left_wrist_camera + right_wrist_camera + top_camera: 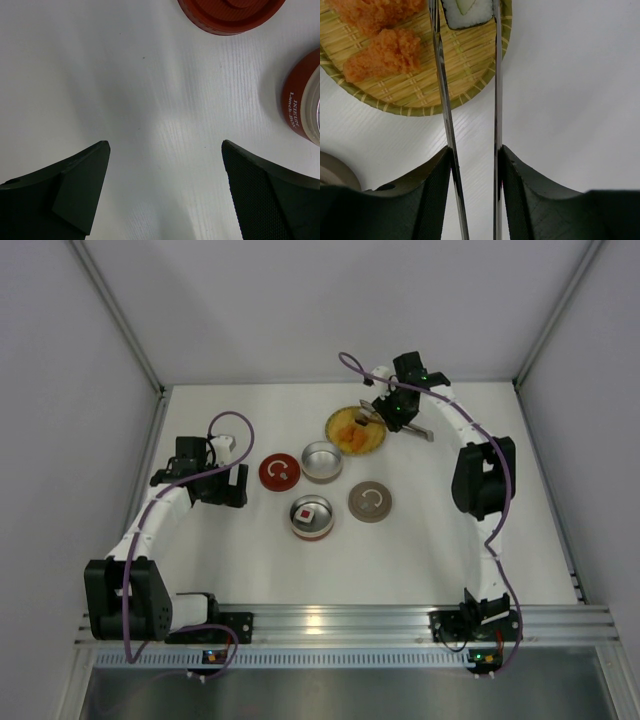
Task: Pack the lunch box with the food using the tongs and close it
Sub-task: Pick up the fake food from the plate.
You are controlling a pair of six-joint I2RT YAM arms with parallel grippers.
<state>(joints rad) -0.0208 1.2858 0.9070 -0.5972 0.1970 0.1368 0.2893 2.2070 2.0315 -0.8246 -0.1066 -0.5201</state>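
Note:
My right gripper (475,150) is shut on the slim silver tongs (442,100), one finger pressing each arm. The tong tips straddle a white-and-black cube (467,12) of food on the round woven plate (420,90). Two orange chunks (382,57) lie beside it. In the top view the gripper (395,410) hovers at the plate's right edge. The lunch box stands in parts: a red-walled tier (312,537) holding a white cube with a red square on top (308,512), and a bare silver tier (321,461). My left gripper (165,150) hangs open over bare table.
A red lid (279,472) lies just right of my left gripper and a brown lid (370,502) sits right of the red tier. The red tier's wall (300,100) and the red lid (230,15) show in the left wrist view. White walls enclose the table.

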